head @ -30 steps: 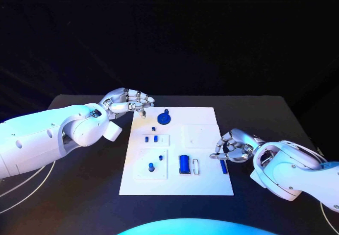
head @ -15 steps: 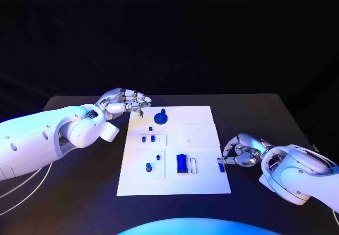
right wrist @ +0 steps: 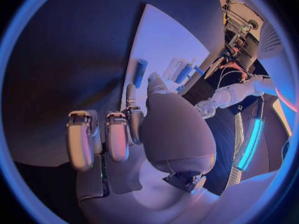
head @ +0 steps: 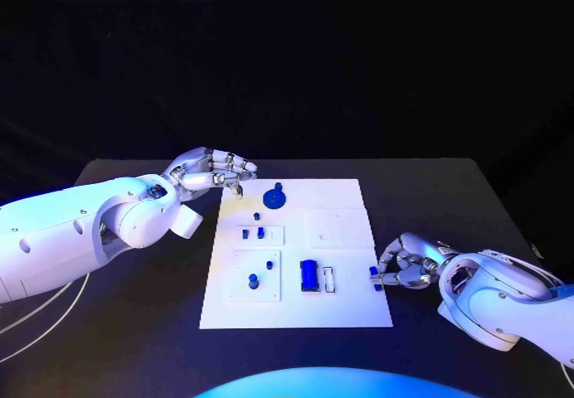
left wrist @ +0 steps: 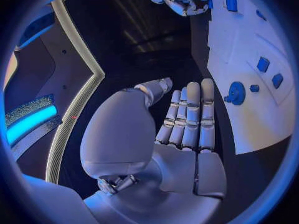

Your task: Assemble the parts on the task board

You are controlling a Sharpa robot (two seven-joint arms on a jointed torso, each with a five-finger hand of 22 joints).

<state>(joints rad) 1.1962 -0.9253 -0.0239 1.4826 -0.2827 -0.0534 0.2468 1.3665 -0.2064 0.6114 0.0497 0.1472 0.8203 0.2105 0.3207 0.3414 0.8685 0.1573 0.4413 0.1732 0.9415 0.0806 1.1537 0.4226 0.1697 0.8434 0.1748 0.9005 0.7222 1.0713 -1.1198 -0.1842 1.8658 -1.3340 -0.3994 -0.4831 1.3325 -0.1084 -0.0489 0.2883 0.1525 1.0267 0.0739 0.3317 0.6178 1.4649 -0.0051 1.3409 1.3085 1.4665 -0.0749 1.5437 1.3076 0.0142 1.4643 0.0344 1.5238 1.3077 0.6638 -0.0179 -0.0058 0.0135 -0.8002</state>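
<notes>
A: What is different from one second ago?

B: The right hand [head: 405,269] has drawn toward the task board [head: 341,315]'s right edge, its fingers [head: 385,269] around a small blue pin [head: 374,276]. I think the pin goes into the board next.

A: And the left hand [head: 216,174]?

B: It stays over the desk [head: 143,332] by the far left corner, fingers curled, holding nothing.

A: What sits in the board?

B: A blue block [head: 308,274] in its recess, a round knob [head: 275,197] far away, small pegs [head: 254,282].
</notes>
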